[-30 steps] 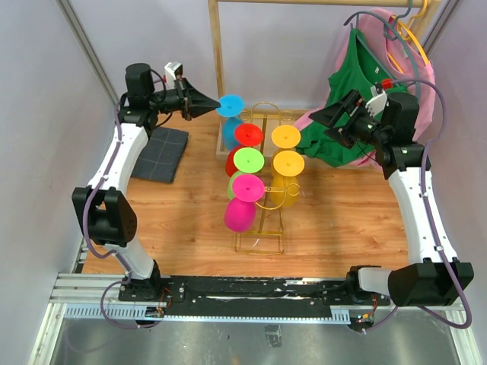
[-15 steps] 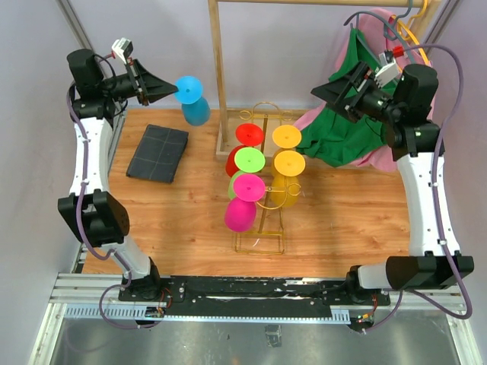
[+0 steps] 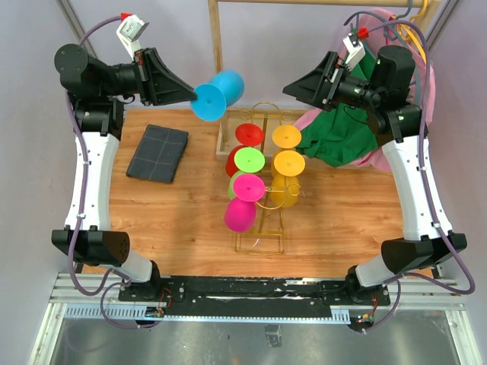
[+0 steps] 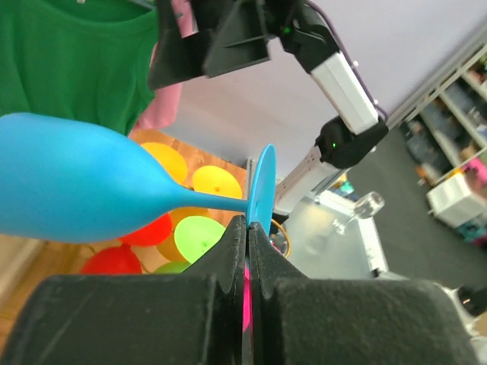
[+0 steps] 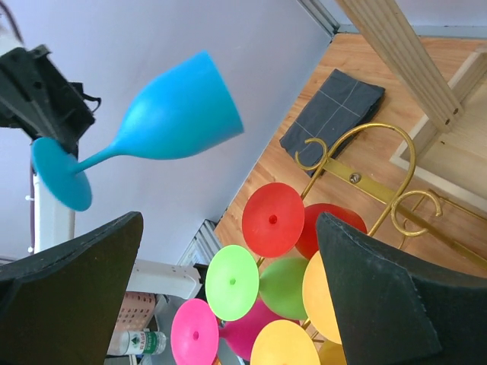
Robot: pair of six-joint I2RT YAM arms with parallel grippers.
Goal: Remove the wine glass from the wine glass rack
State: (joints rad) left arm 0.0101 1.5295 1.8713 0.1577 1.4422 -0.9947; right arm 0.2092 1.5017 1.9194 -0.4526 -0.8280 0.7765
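Blue wine glass (image 3: 221, 90), foot pinched in L pincer (image 3: 192, 95), now raised higher, tipped sideways; R pincer (image 3: 292, 86) gaping.

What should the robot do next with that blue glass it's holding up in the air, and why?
Probably bring the open right gripper toward the blue glass: the left gripper pinches only its foot, well clear of the gold rack, and the right jaws face it.

Left of the wine glass rack (image 3: 262, 222) the wooden table (image 3: 183, 220) lies bare up to a folded dark cloth (image 3: 157, 152) — behind the rack stands the clothes rail post (image 3: 216, 61), right of it hanging garments (image 3: 340, 144).
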